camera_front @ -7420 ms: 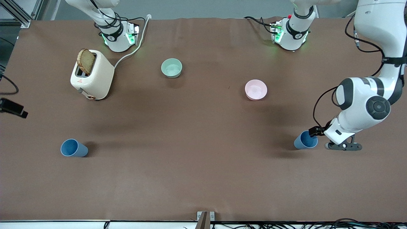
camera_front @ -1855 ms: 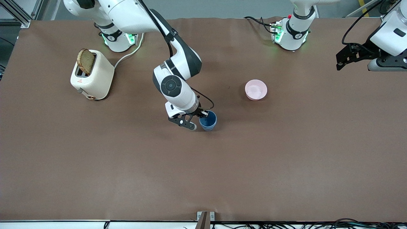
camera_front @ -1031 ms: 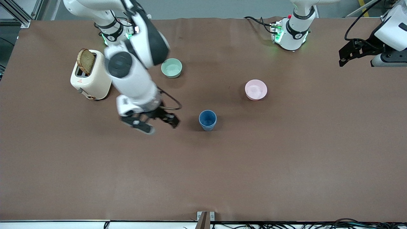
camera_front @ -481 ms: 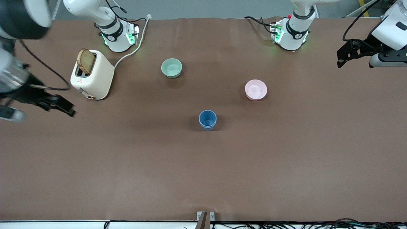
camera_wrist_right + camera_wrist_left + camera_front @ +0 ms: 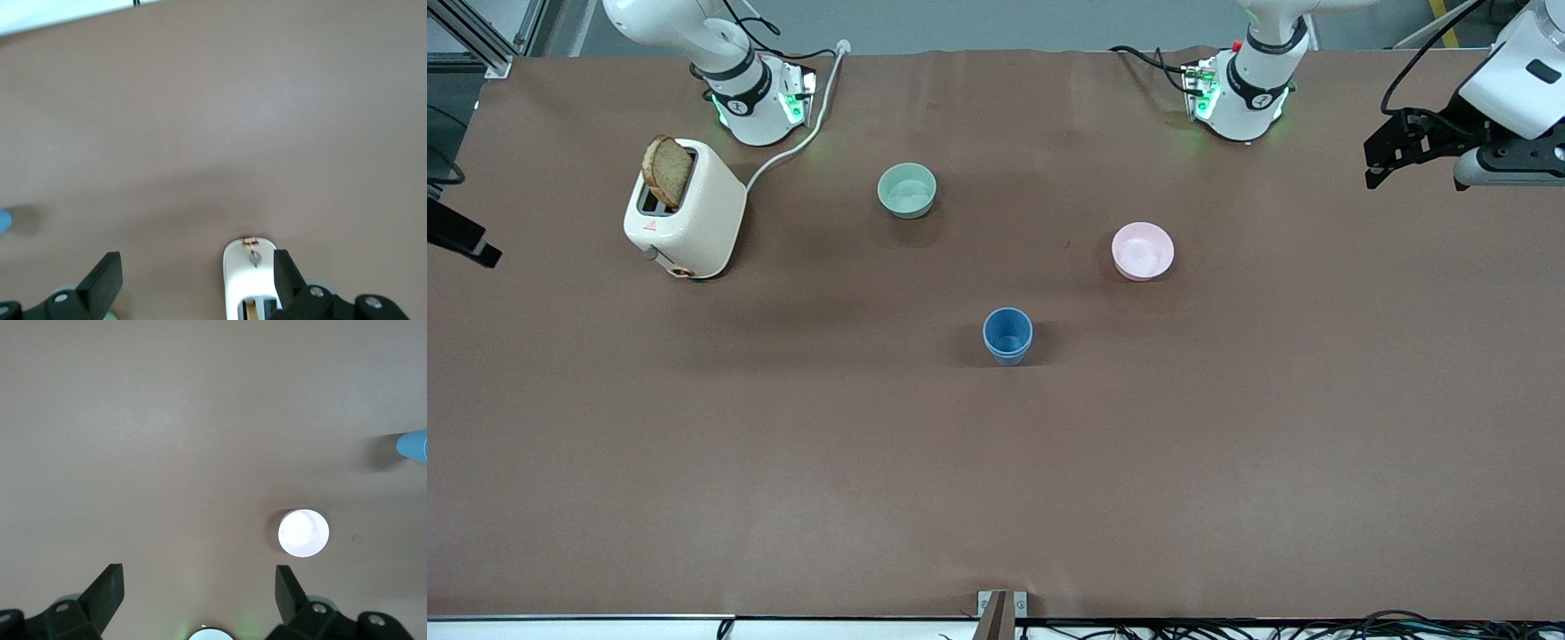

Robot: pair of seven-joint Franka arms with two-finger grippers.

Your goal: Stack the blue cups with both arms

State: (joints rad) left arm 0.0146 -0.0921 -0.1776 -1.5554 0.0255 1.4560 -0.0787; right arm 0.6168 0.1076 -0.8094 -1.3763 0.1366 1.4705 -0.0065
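The blue cups (image 5: pixel 1008 335) stand upright as one stack in the middle of the table, one nested in the other. No gripper touches them. The stack shows as a blue sliver at the edge of the left wrist view (image 5: pixel 413 445) and of the right wrist view (image 5: pixel 3 220). My left gripper (image 5: pixel 1378 164) is open and empty, up in the air over the left arm's end of the table; its jaws stand wide apart in its wrist view (image 5: pixel 198 587). My right gripper (image 5: pixel 463 240) shows only as a dark tip at the edge, open and empty in its wrist view (image 5: pixel 197 270).
A pink bowl (image 5: pixel 1143 251) sits farther from the front camera than the stack, toward the left arm's end; it looks white in the left wrist view (image 5: pixel 303 533). A pale green bowl (image 5: pixel 907 189) sits farther still. A cream toaster (image 5: pixel 685 209) (image 5: pixel 250 280) holds a bread slice (image 5: pixel 668 171).
My right arm has let go of the cups and swung away toward its own end of the table, almost out of the front view. The stack stays put. My left arm has barely moved since then.
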